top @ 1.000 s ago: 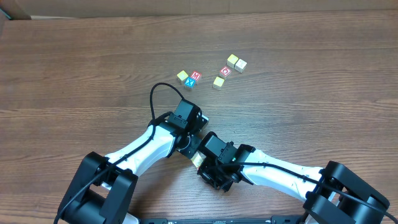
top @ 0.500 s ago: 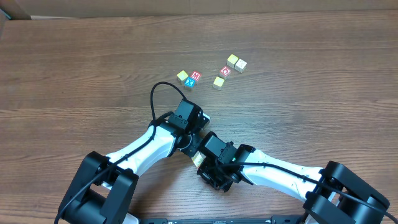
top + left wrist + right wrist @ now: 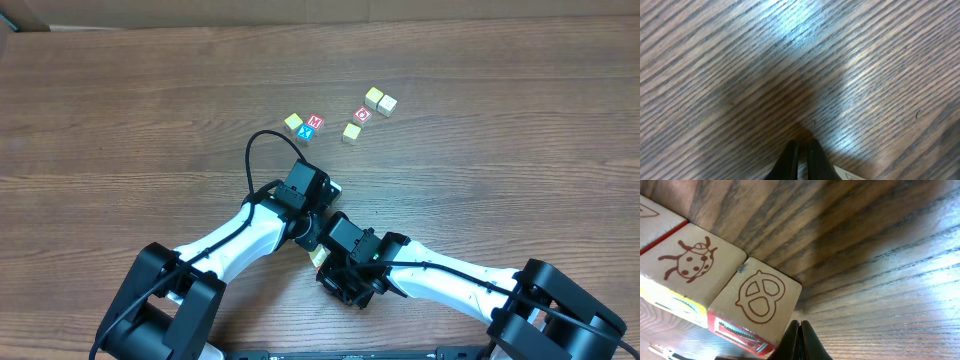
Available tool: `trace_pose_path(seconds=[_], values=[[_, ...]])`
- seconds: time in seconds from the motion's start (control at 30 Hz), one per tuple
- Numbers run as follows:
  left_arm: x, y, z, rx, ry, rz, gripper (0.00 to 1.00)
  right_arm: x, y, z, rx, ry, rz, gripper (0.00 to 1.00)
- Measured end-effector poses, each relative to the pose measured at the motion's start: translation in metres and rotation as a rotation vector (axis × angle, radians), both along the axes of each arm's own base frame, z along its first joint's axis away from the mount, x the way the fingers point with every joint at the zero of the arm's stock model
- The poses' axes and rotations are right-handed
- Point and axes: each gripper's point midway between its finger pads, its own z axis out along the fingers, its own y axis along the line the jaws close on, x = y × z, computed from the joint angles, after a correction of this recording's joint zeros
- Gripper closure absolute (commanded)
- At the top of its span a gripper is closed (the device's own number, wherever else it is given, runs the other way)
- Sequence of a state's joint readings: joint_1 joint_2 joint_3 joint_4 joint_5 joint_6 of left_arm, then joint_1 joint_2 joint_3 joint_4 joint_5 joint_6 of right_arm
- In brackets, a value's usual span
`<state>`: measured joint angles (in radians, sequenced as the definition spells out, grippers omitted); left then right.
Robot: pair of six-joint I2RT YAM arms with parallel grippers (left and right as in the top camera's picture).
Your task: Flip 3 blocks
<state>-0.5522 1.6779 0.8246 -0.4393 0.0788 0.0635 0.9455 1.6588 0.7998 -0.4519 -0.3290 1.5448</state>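
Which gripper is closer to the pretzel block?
Right. The right gripper, shut, sits at the pretzel block's lower right corner. The left gripper, shut, is over bare wood with no pretzel block in its view.

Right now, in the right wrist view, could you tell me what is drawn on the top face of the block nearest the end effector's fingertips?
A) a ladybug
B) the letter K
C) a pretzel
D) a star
C: the block just left of the shut right end effector carries a red pretzel outline, while the ladybug sits on the next block over, farther from the fingertips.
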Motion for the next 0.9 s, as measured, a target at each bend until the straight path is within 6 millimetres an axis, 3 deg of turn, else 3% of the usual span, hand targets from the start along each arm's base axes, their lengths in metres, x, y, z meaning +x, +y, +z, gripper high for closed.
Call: trace_pose_path(seconds=[0.9], values=[[0.0,-0.008,0.0,0.018,-0.031,-0.045,0.96,-0.013,0.014,-0.007,0.027,0.023,0.05,0.96]])
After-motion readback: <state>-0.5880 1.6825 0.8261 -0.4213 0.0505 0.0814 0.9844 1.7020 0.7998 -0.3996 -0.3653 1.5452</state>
